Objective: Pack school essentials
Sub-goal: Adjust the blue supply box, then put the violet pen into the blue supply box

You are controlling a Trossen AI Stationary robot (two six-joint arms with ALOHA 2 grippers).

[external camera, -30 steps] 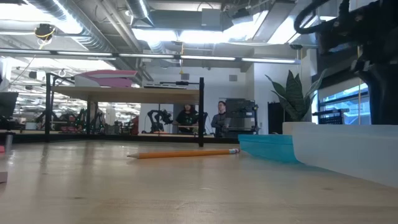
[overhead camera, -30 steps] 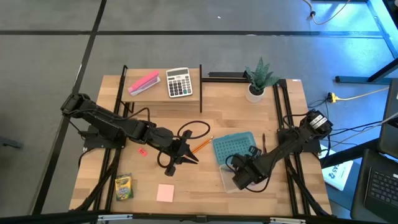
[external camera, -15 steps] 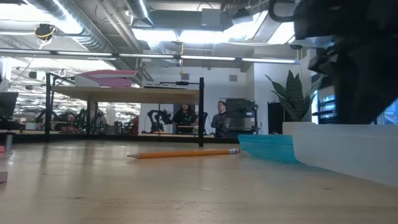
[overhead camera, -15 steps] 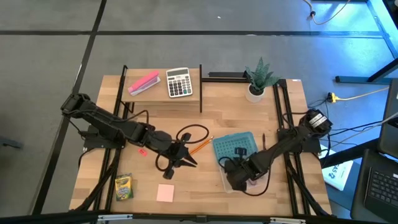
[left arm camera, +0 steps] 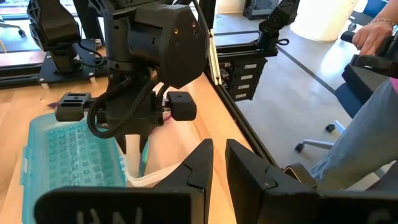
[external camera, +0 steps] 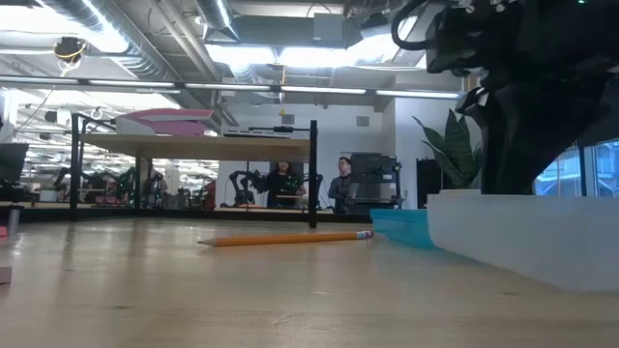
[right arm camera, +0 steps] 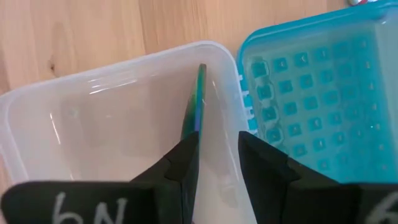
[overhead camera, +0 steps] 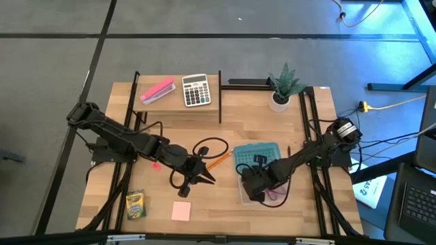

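Right gripper: our right gripper hangs over the clear container, at its wall beside the teal lid. Its fingers are part open beside a thin greenish blade, which we take to be the scissors.
Scissors: the blade points past the fingertips down into the container. In the high view a purple loop, likely the handles, shows under the right arm inside the container's outline.
Relation that matters: the blade's long axis runs in line with the fingers and sits within the container walls. We judge that the scissors are inside, not on the rim.
Left gripper: our left gripper hovers mid-table with only a slim gap between its fingers and nothing in it.
Pencil: the orange pencil lies flat just beyond the left gripper, on a diagonal with its eraser end toward the lid. The left arm is the nearer one.
Other essentials: the crayon box and pink notepad lie at the near edge on the left side. The red piece is beside the left arm.
Left out: the calculator and pink block sit on the far shelf.
Progress: we judge packing barely begun.
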